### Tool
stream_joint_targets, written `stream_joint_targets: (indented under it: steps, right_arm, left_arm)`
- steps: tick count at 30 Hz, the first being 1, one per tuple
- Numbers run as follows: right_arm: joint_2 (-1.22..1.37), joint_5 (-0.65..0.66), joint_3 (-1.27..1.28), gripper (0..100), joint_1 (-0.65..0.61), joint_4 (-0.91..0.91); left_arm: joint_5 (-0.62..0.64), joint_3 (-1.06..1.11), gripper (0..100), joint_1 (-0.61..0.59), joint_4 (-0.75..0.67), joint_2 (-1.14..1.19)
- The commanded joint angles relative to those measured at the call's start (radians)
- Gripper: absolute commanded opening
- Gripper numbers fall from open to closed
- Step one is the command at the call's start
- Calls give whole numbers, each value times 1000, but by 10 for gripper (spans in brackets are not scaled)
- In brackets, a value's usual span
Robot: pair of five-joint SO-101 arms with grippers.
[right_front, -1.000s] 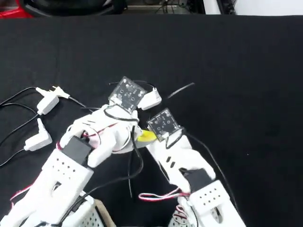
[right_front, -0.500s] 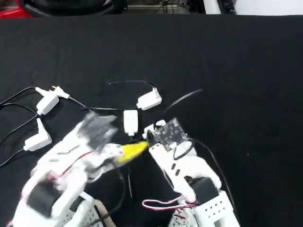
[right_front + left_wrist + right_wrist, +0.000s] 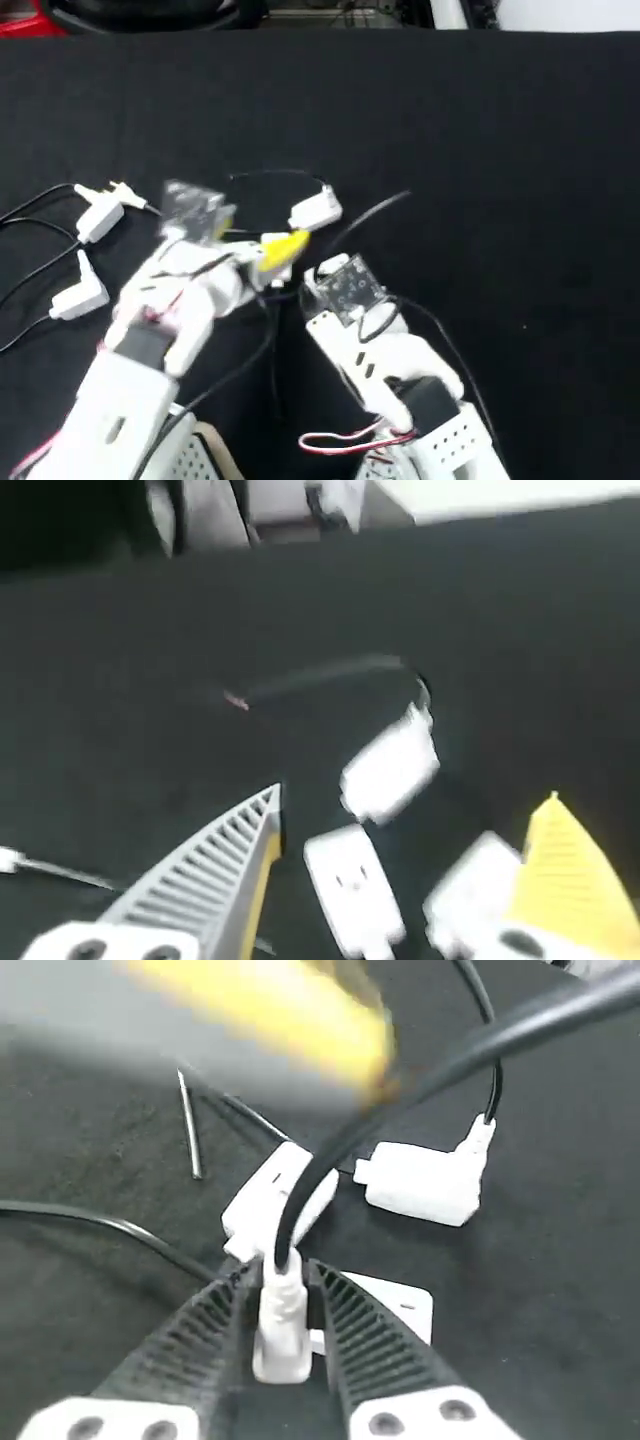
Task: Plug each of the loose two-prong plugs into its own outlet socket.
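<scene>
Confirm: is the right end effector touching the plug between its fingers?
Touching. The right wrist view shows the right end effector with its fingers pressed against both sides of the plug, no gap visible.

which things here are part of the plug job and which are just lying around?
Job: far loose plug, near loose plug, outlet socket, corded plug held in the right gripper.
Lying about: red object in the background.
</scene>
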Motion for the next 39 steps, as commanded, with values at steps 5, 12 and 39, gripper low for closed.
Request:
stream_joint_targets:
  steps: [5, 12, 39]
  right_arm:
    - [-85, -17, -56, 11, 37, -11]
    - [-76, -20, -33, 11, 54, -55]
    - [633, -97, -344, 11, 212, -256]
  left_arm:
    - [6, -243, 373, 110, 157, 301]
    - [6, -160, 374, 156, 245, 5]
    - [-137, -7, 374, -315, 460, -209]
